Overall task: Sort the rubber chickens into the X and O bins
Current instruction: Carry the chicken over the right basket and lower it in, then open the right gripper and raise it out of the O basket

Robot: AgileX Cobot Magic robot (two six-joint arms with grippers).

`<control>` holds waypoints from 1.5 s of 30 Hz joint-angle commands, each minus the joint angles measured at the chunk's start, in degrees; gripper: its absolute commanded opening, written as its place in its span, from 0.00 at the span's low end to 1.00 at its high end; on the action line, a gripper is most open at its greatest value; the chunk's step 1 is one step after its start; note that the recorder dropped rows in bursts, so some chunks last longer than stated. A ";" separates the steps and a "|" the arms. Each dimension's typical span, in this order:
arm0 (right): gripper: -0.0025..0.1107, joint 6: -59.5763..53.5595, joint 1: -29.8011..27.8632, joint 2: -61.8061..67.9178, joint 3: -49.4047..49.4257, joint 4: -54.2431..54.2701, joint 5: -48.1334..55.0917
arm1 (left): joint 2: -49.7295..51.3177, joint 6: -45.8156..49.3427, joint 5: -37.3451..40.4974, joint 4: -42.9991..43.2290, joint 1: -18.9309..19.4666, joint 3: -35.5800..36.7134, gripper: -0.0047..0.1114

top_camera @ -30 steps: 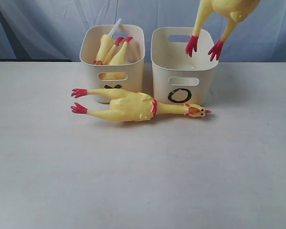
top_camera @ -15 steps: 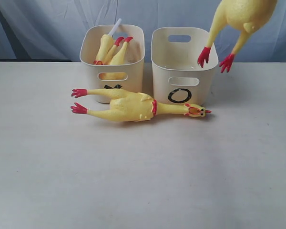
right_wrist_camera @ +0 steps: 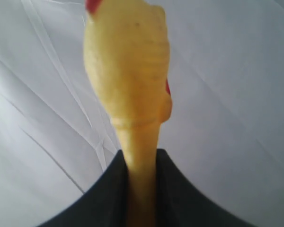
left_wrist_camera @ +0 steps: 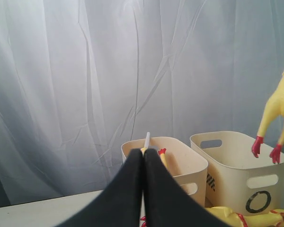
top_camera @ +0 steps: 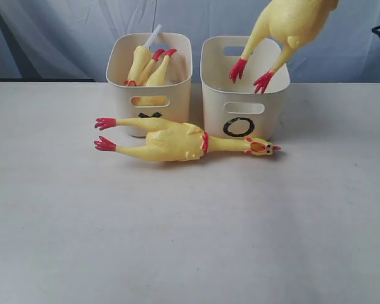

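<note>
Hanging chicken (top_camera: 291, 25): up in the air at the far right, long axis slanting from upper right to lower left. Its 2 red feet point down and left, over the open top of the O bin (top_camera: 244, 95).
Right gripper (right_wrist_camera: 141, 160): 2 black fingers clamped on either side of the hanging chicken's thin neck.
Left gripper (left_wrist_camera: 143, 153): raised off the table (top_camera: 190, 240), fingers pressed together with nothing between them.
Lying chicken (top_camera: 177, 142): flat on the table on the near side of both bins, long axis running left to right. The feet point left and the open beak points right, just below the O mark.
X bin (top_camera: 150, 82): left of the O bin and just beside it, its mark partly hidden by the lying chicken.
Binned chickens (top_camera: 149, 63): inside the X bin, standing on end with red feet up. A white tube (top_camera: 153, 35) pokes out at the far side.
Curtain (left_wrist_camera: 85, 71): pale folds behind the bins.
</note>
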 commanded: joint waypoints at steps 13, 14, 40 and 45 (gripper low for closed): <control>0.01 2.37 -2.02 18.13 -25.84 -10.98 11.50 | -0.53 -0.06 -0.37 -0.21 0.08 -0.16 0.04; 0.01 2.15 -2.25 18.99 -27.49 -11.78 14.00 | -0.53 -0.06 -0.39 -0.21 0.08 -0.16 0.04; 0.01 0.99 -2.37 35.26 -45.00 -16.36 32.85 | -0.53 0.04 -0.48 -0.21 0.08 -0.16 0.04; 0.01 0.99 -2.26 36.57 -45.00 -17.06 32.85 | -0.53 0.04 -0.48 -0.21 0.08 -0.16 0.04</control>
